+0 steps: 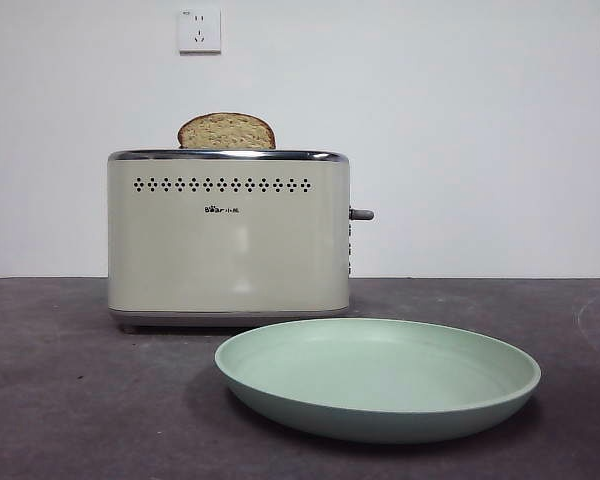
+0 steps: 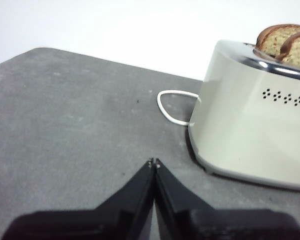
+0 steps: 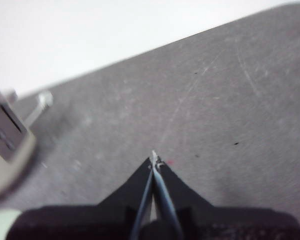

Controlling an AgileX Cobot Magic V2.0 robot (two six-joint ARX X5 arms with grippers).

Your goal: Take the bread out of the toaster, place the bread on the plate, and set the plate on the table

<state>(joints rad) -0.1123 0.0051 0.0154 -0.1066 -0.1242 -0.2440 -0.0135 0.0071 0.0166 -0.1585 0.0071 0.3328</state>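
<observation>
The cream toaster (image 1: 228, 240) stands on the dark grey table (image 1: 70, 400), left of centre. The bread (image 1: 226, 132) pokes up from its slot, speckled tan face with a brown crust. In the left wrist view the bread (image 2: 299, 50) stands beside a second slice with a darker domed top (image 2: 272, 37). The mint-green plate (image 1: 378, 400) lies on the table in front of the toaster, to its right. My left gripper (image 2: 154, 162) is shut and empty, hovering to the left of the toaster (image 2: 250, 125). My right gripper (image 3: 153, 159) is shut and empty over bare table, with the toaster's knob side (image 3: 7, 135) off to one side.
A white power cord (image 2: 170, 107) loops on the table behind the toaster's left end. The grey knob (image 1: 361, 214) sticks out of the toaster's right side. A wall socket (image 1: 199, 30) sits high on the white wall. Neither arm shows in the front view.
</observation>
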